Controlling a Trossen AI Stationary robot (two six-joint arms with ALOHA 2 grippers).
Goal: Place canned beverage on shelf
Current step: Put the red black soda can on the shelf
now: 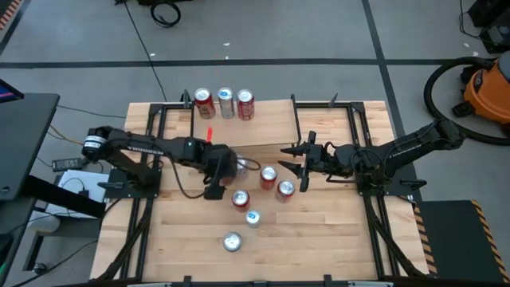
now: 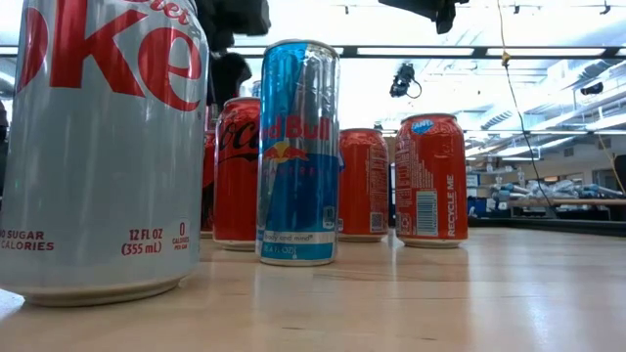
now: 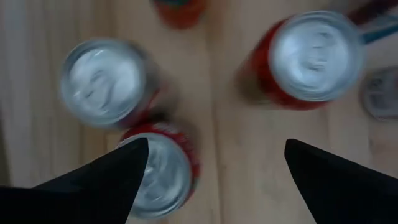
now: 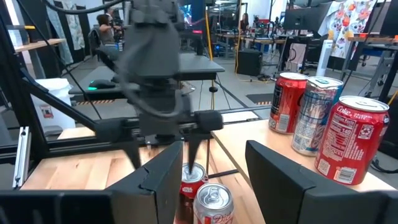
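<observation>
Lower centre of the high view, a Diet Coke can and Red Bull can stand on the table — above them the left end effector hovers spread wide, empty; the right end effector is part-open, empty. At the top, three cans sit on the shelf.

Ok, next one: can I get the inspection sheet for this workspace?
Surface: light wood table, nothing spilled.
Job's things: shelf at the far edge with three cans upright at one end. At least five loose cans stand mid-table.
Clutter: nothing seen.
Grippers: left gripper open, pointing down over the loose cans, holding nothing. Right gripper open, empty, beside the same group.
Cables: black cable across the floor behind the table.
Surroundings: orange vacuum on the floor to the right. People at desks far off.
</observation>
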